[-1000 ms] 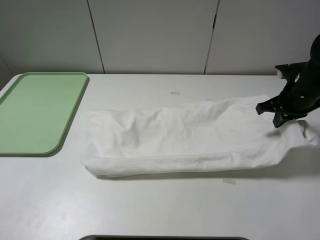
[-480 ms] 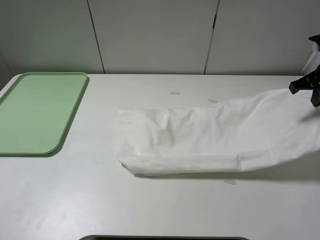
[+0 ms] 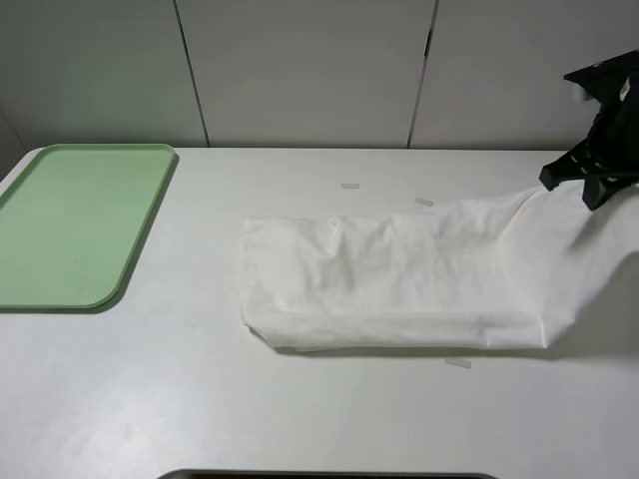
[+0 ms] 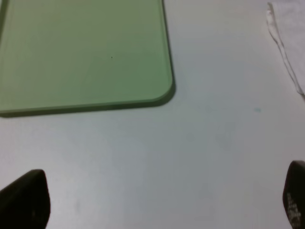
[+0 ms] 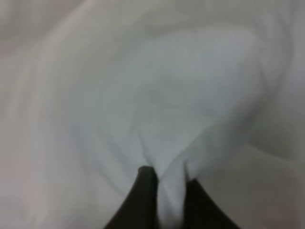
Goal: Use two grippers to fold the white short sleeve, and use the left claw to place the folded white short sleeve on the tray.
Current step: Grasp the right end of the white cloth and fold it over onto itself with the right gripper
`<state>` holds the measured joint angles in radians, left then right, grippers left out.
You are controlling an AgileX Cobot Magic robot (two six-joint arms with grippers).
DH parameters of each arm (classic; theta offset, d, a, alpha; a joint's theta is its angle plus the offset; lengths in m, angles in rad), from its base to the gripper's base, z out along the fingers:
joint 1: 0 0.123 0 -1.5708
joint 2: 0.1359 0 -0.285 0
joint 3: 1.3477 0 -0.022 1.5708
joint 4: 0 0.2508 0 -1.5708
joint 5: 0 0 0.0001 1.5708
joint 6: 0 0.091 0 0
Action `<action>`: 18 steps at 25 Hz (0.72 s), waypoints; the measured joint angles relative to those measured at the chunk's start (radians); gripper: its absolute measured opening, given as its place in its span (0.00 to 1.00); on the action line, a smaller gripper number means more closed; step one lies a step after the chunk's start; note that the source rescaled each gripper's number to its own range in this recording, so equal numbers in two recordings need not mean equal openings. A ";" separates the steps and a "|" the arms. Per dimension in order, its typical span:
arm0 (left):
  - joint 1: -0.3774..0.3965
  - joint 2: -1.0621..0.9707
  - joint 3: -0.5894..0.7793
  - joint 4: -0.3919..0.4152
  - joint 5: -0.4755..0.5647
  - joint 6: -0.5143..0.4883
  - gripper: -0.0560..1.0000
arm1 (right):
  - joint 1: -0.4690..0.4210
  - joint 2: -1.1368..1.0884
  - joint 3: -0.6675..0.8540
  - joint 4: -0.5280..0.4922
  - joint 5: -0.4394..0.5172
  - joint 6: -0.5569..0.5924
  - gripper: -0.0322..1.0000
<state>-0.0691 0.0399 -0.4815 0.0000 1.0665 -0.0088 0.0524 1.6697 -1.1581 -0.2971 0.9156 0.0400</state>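
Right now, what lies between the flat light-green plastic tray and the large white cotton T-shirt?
Only bare white tabletop separates tray and T-shirt, as the exterior high view shows.

The short sleeve is plain white, the tray light green

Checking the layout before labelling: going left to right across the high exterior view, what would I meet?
First the light-green tray → white short-sleeve T-shirt → right hand, shut on the shirt's lifted right end.

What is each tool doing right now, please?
Left tool: open, holding nothing.
Right tool: closed on the white short sleeve.
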 joint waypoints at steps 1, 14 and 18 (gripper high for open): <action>0.000 0.000 0.000 0.000 0.000 0.000 0.97 | 0.022 0.006 0.000 0.000 0.011 0.001 0.10; 0.000 0.000 0.000 0.000 0.000 0.000 0.97 | 0.280 0.156 0.000 -0.003 0.030 0.016 0.10; 0.000 0.000 0.000 0.000 0.000 0.000 0.97 | 0.357 0.187 0.000 -0.003 0.030 0.027 0.10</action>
<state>-0.0691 0.0399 -0.4815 0.0000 1.0665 -0.0088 0.4091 1.8569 -1.1581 -0.3003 0.9454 0.0672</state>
